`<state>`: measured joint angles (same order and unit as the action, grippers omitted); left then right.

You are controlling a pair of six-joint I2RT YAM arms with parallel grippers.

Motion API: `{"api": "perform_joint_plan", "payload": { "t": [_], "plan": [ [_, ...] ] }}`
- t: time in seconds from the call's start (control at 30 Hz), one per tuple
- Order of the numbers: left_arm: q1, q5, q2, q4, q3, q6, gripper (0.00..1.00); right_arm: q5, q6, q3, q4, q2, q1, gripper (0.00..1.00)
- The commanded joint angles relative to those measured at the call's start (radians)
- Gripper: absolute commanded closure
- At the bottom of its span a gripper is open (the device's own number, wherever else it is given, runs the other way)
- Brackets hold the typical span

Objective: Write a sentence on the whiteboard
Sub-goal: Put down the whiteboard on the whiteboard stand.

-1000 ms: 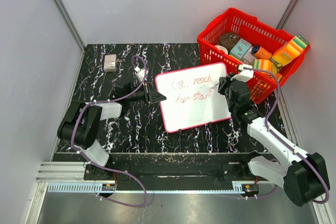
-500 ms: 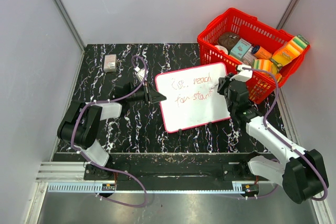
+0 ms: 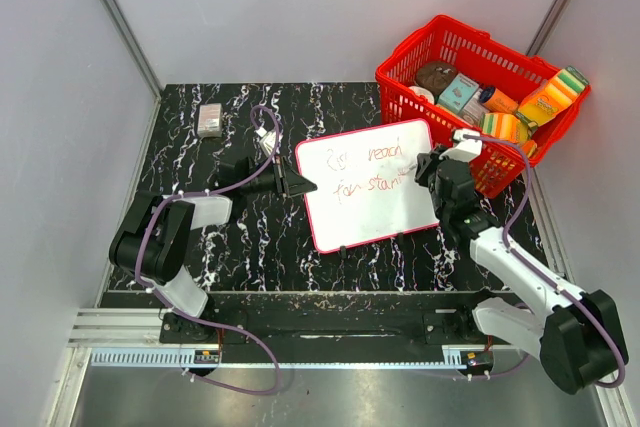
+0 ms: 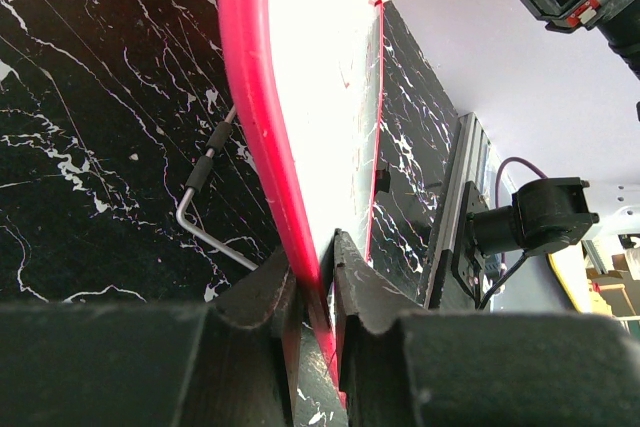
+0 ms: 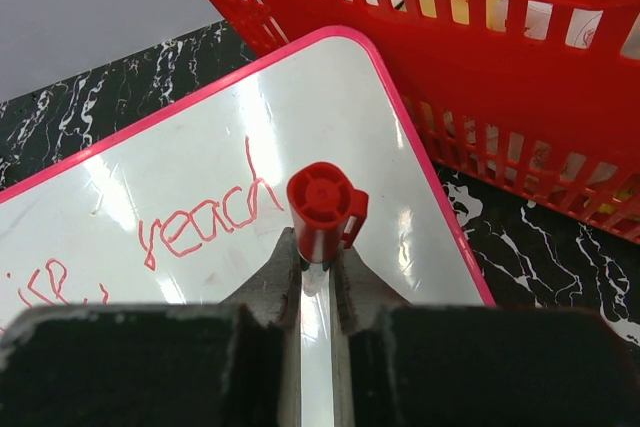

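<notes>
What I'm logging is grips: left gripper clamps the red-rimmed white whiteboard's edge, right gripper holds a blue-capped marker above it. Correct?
The right wrist view shows the marker in the right gripper has a red cap, not blue. The left gripper clamps the edge of the red-rimmed white whiteboard.

Whiteboard (image 3: 375,217) sits mid-table, the sentence (image 3: 372,187) across its far half. Left gripper (image 4: 315,272) is on its nine o'clock edge, right gripper (image 5: 316,252) with marker (image 5: 320,202) at three o'clock. Basket (image 3: 398,99) sits just behind at one o'clock, small box (image 3: 209,119) away at ten.
</notes>
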<state>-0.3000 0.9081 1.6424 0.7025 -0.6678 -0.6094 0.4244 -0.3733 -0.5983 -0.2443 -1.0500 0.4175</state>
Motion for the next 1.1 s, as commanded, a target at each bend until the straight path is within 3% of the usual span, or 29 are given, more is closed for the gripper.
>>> {"api": "perform_joint_plan", "payload": {
  "t": [0.0, 0.5, 1.07],
  "plan": [
    [-0.016, -0.021, -0.024, 0.015, -0.019, 0.086, 1.00, -0.015, -0.019, 0.025, 0.022, 0.015, -0.006, 1.00],
    [-0.016, -0.021, -0.027, 0.012, -0.019, 0.086, 1.00, -0.030, -0.039, 0.065, 0.083, 0.059, -0.005, 1.00],
    [-0.016, -0.025, -0.026, 0.012, -0.018, 0.088, 1.00, 0.051, -0.015, 0.029, 0.085, 0.073, -0.008, 1.00]
  ]
}}
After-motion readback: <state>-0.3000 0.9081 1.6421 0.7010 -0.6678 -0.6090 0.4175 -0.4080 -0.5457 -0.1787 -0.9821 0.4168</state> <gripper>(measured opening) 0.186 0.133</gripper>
